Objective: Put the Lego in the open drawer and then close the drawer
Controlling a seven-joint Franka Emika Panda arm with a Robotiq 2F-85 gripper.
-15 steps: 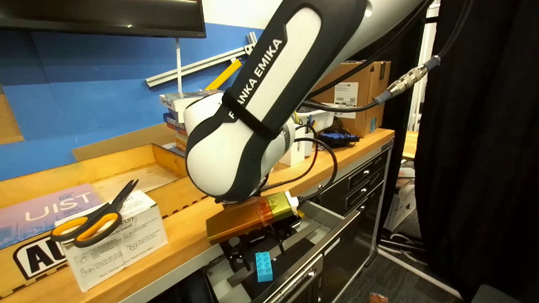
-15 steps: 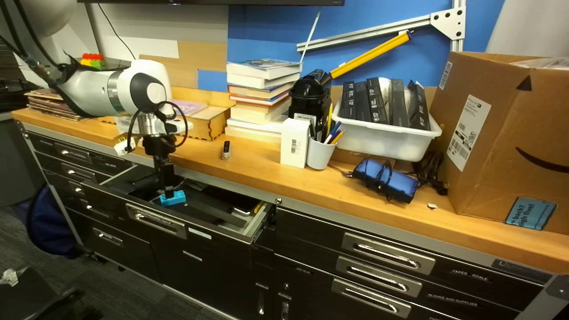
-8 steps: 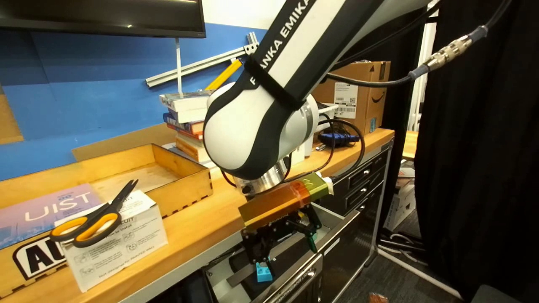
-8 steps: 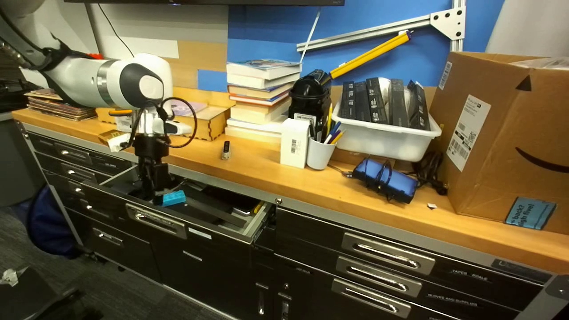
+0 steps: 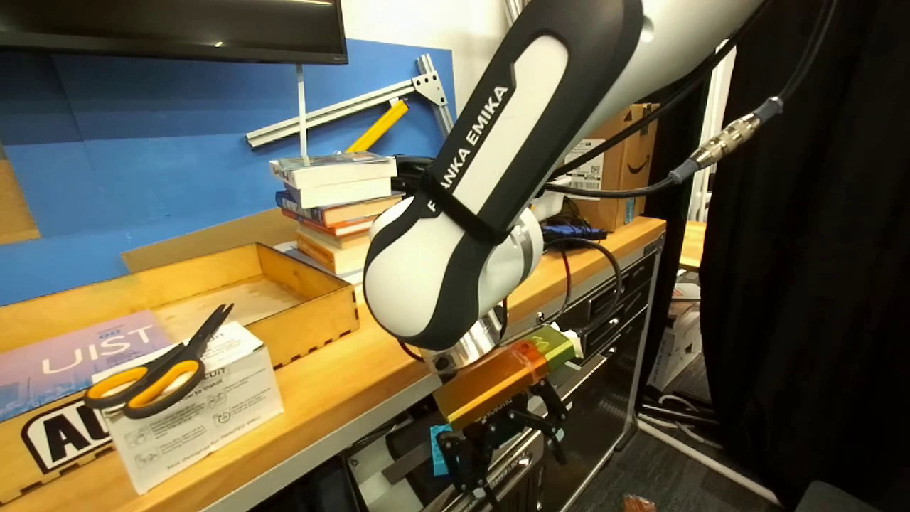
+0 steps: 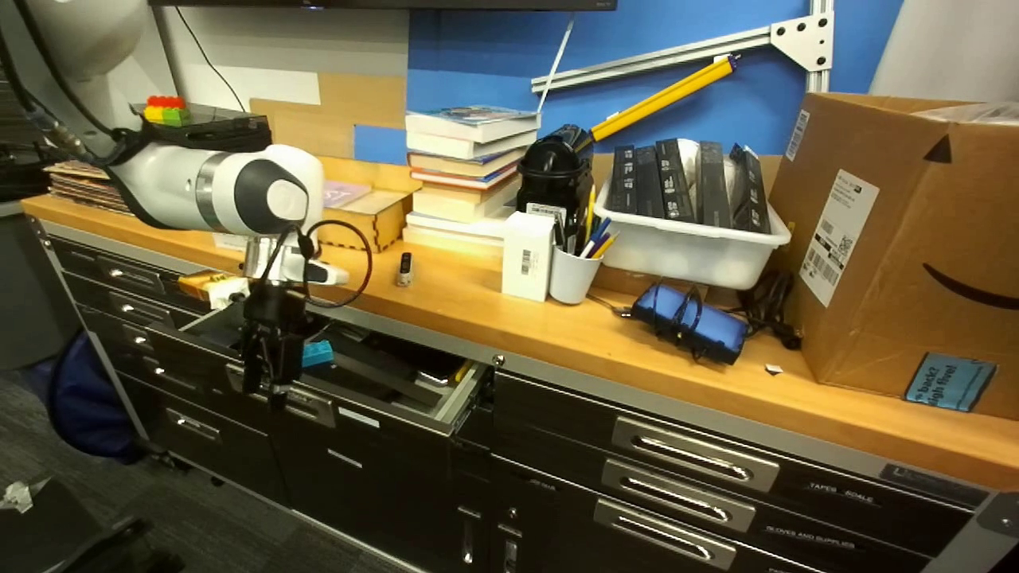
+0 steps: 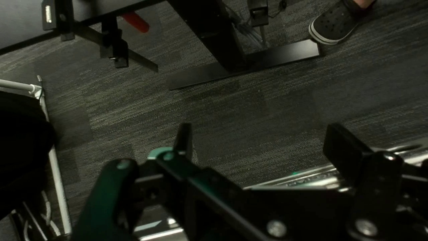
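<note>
at the far left in an exterior view, a purple book rests on a wooden tray. a white box stands in front of the tray, with scissors across its top. behind the tray's right end rises a stack of books. next comes the pulled-out drawer, and the light-blue lego is inside it. the gripper is in the way there, hiding part of the lego from sight. the gripper is released: in the wrist view its 2 fingers stand spread, with carpet showing between them. farther right, a cardboard box is partly blocked by the robot arm, and a black curtain hangs beyond.

in an exterior view, the gripper also covers part of the drawer's handle strip. to its right on the workbench are a small black-and-white block, a white carton, a pen cup, a white bin of black boxes and a cable-wrapped blue device.
</note>
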